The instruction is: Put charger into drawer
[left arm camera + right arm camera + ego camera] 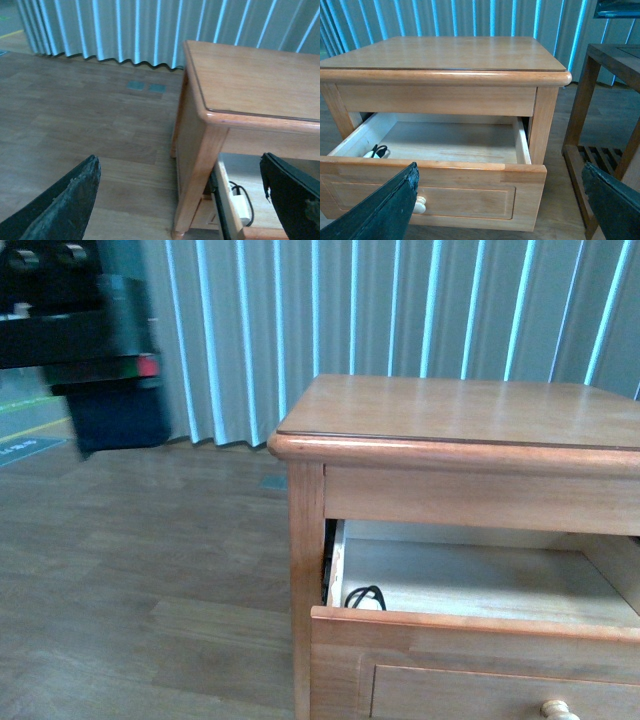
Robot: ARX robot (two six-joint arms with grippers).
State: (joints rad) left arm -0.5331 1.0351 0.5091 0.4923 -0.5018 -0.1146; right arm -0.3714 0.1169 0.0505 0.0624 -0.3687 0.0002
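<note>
The drawer (470,172) stands pulled out below the counter (445,52). The charger (242,210) lies inside on its pale floor, in the front corner on the robot's left, with its black cable looped beside the white block. The left fingers (70,205) are spread wide and hold nothing. The right fingers (385,210) are spread wide too, empty, before the knob (420,204).

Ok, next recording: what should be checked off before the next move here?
1. Charger inside the drawer: ok, it lies in a front corner.
2. Nothing hanging over the drawer's rim: ok.
3. Left gripper open and empty: ok.
4. Right gripper open and empty: ok.
5. Drawer shut: not ok, it is pulled out.
6. Knob unobstructed: ok.
</note>
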